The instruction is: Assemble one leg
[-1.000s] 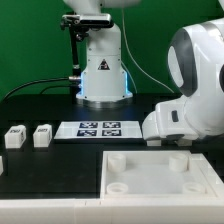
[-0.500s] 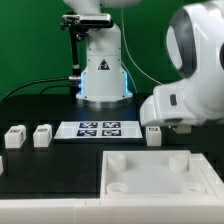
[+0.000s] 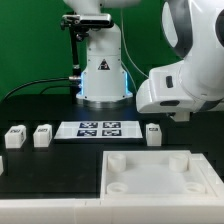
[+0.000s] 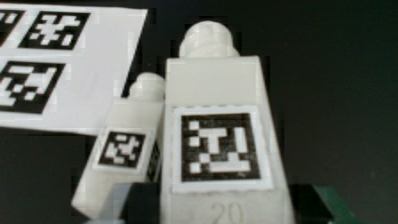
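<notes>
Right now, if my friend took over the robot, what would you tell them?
Gripper: looks shut on one leg, held above the table.
Another leg sits beside the marker board; two more legs at the exterior view's left.
The large white board lies in front, visible sockets empty.
Done: leg picked. Left: fit it into a socket.

Take the marker board as the dial's centre in the exterior view. Bare table lies open at 10 o'clock. The outer leg and inner leg block 9. A lone leg stands just beside at 3. The socketed board fills 5, and the robot base walls 12. The gripper is already filled by the held leg.
</notes>
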`<state>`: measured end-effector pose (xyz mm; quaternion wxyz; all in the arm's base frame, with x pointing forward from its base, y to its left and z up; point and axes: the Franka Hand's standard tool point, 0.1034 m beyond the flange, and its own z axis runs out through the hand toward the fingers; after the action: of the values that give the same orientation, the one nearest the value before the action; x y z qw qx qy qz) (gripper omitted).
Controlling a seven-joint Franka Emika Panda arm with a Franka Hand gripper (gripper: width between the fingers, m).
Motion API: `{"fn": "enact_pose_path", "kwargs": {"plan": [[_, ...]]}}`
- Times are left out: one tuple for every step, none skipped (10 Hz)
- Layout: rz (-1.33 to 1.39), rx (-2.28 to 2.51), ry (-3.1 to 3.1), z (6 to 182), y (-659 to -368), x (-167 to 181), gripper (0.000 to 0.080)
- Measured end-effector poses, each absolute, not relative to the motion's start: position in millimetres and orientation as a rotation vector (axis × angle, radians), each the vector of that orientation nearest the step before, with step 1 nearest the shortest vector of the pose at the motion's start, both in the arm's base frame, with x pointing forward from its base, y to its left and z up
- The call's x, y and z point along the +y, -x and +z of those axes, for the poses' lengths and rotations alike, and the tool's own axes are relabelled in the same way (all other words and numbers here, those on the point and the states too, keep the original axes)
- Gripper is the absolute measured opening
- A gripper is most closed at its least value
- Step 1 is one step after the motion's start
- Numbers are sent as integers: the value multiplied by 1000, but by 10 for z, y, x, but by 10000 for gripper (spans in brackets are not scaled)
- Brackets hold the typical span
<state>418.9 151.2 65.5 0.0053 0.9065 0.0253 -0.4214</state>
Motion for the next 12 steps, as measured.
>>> {"fn": "enact_pose_path", "kwargs": {"plan": [[-1280,78,-2861,635,-4226,1523,292],[-1154,72,-2924,612,-4293,1544,292],[-1037,109,-2983,640,-4331,1524,292],[-867,169,-3062,730,-4468,1451,294],[-714,184,-3114,837,-4589,1369,294],[-633,197,-3138,916,-4676,1327,294],[-464,255,-3176,990,-4870,1286,294],[-272,279,-3201,1079,-4984,1227,294],[-107,270,-3211,1042,-4941,1237,294],[-17,278,-3211,1010,-4901,1228,294],[172,292,-3208,1013,-5000,1201,294],[239,345,-3195,984,-5095,1100,294]]}}
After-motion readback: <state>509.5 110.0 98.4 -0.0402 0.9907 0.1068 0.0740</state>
